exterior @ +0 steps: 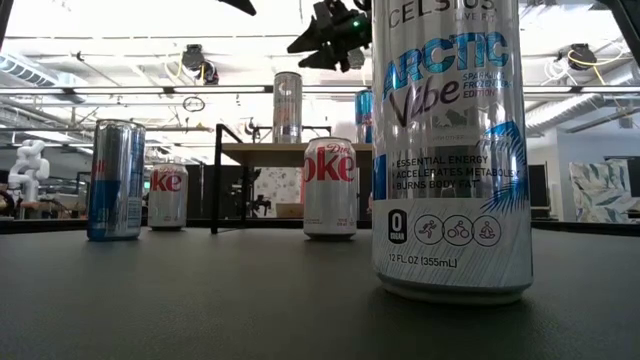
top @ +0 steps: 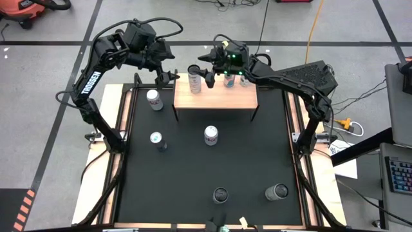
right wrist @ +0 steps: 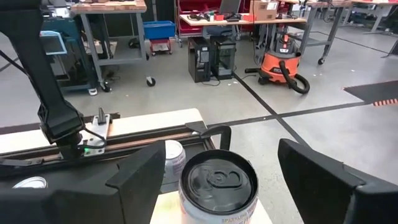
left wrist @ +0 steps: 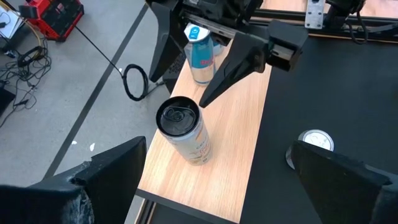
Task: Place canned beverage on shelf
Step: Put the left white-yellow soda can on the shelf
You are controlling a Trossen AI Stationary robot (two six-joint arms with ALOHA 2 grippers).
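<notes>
The shelf (top: 215,95) is a low light-wood table at the far middle of the black mat. A tall silver can (top: 194,78) stands upright on its left part, and is also in the left wrist view (left wrist: 183,130) and the right wrist view (right wrist: 217,183). Two more cans, one of them blue (left wrist: 200,53), stand on the shelf's far right part. My right gripper (top: 207,69) is open just right of the silver can, with its fingers (right wrist: 134,180) standing on either side without touching. My left gripper (top: 168,76) is open and empty above the shelf's left end.
Several cans stand on the mat: a Diet Coke (top: 154,100) left of the shelf, two (top: 156,138) (top: 211,134) in the middle, and two (top: 220,194) (top: 277,191) near the front edge. The Celsius can (exterior: 450,150) stands large in the right part of the low view.
</notes>
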